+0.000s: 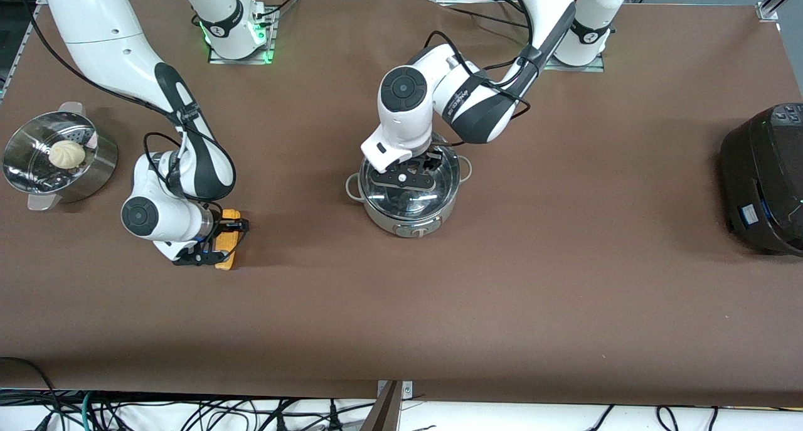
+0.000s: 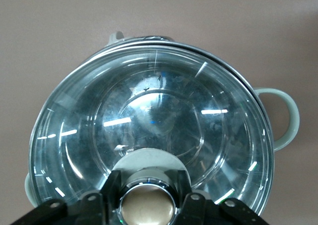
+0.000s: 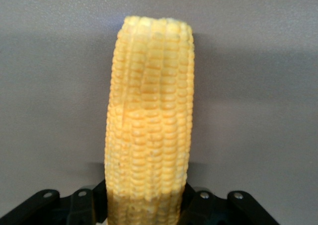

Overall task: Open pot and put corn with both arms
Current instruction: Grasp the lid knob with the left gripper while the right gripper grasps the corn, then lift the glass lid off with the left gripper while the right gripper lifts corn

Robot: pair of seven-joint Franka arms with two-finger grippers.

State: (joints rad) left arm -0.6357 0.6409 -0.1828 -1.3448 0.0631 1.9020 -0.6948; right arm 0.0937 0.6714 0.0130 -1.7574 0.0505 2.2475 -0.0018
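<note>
The pot (image 1: pixel 409 196) sits in the middle of the table with its glass lid (image 2: pixel 154 135) on. The left gripper (image 1: pixel 408 179) is down on the lid, its fingers around the small knob (image 2: pixel 148 204), probably squeezing it. The corn (image 1: pixel 228 239) lies near the right arm's end of the table. The right gripper (image 1: pixel 221 238) has its fingers pressed on both sides of it.

Pot (image 1: pixel 409 196): mouth closed by glass lid (image 2: pixel 149 120), left gripper (image 1: pixel 408 175) down on its knob (image 2: pixel 149 207), left arm over it | Corn (image 1: pixel 228 239): right gripper (image 1: pixel 216 241) straddling it on table (image 1: pixel 502 293) | Table between corn and pot: bare | Steamer basket (image 1: pixel 94 167): right arm's end | Black cooker (image 1: pixel 765 180): left arm's end
</note>
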